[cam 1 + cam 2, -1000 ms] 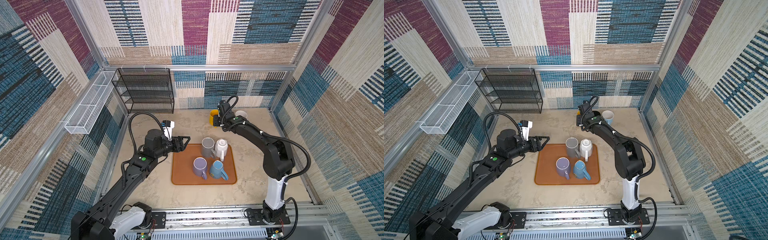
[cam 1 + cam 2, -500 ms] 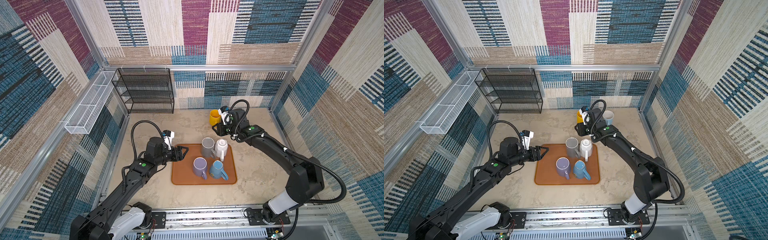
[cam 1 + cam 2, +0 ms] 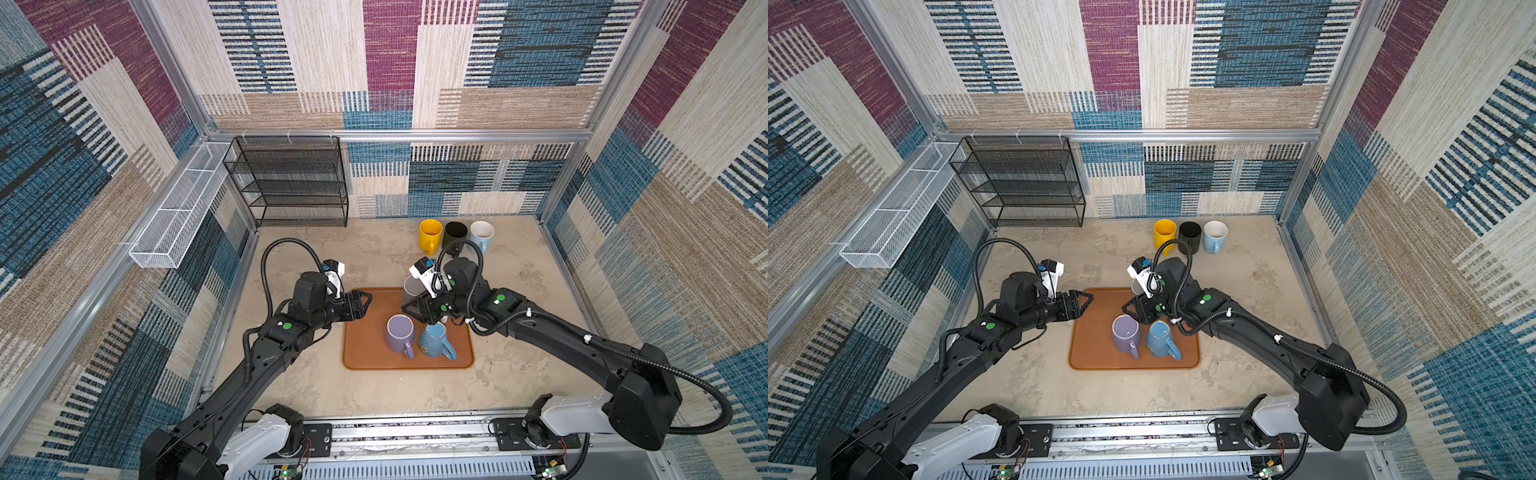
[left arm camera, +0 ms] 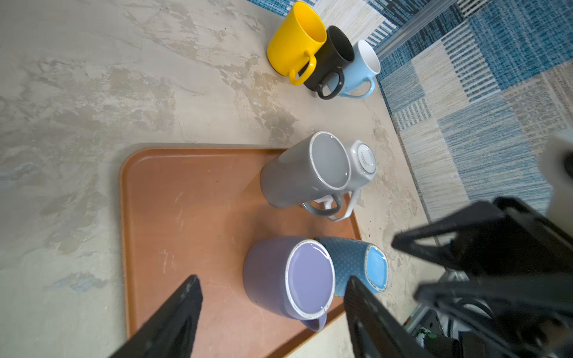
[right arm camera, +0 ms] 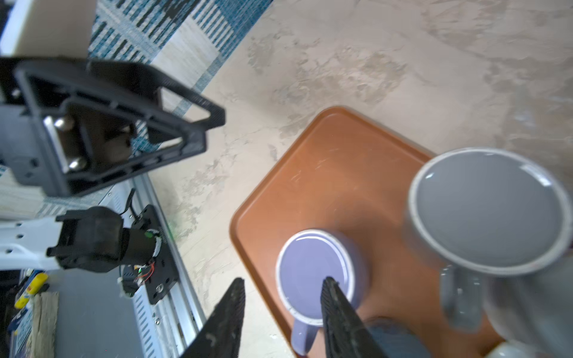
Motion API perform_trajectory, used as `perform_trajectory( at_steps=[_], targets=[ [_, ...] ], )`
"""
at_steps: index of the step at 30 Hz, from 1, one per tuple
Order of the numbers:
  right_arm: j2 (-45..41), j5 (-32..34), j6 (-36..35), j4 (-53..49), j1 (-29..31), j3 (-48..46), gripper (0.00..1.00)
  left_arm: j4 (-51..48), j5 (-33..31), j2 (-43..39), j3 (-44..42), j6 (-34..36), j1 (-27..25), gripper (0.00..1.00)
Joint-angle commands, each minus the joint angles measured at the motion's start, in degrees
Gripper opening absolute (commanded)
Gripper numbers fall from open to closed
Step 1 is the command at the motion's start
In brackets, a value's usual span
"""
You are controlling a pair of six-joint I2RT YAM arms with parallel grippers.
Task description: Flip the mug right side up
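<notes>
right gripper hangs low over the tray, jaws part-way apart and nothing between them. its nose points at the spot where the grey mug and purple mug nearly meet. in its wrist view the purple base sits right under the jaws, so i'd say purple is the target, though grey is just as near.

all four mugs on the tray are base up. grey sits beside the white mug in the far row, and purple sits beside the blue mug in the near row. the handles face the front rail, so the open way in is from above or from the tray's bare left half.

left gripper hovers spread wide at the tray's left edge, aimed in at the mugs and holding nothing. it looks placed to take or steady a mug mid-flip.

at the back of the table the yellow mug, black mug and pale blue mug stand mouths up in a tight row. that looks like where righted ones go.
</notes>
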Motion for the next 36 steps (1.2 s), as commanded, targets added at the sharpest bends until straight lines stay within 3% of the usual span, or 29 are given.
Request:
perform_trajectory(
  at_steps=[1,10,22,36],
  targets=[
    [-2.15,0.1,2.23,-0.53,2.37,-2.06,0.43,-1.33,-1.53,-0.13,0.61,2.94,-0.02,0.73],
    [-3.04,6.75,8.08,-3.02,10.36,-8.17,0.41,-2.1,-1.75,0.17,1.5,2.82,0.01,0.73],
    [-0.5,24.19,17.97,-1.06,14.56,-11.88,0.42,-3.53,-2.11,-0.43,2.03,3.25,0.02,0.73],
    [4.8,20.47,17.2,5.25,14.54,-10.78,0.43,-4.92,-2.02,-0.95,1.36,4.08,0.0,0.73]
  ],
)
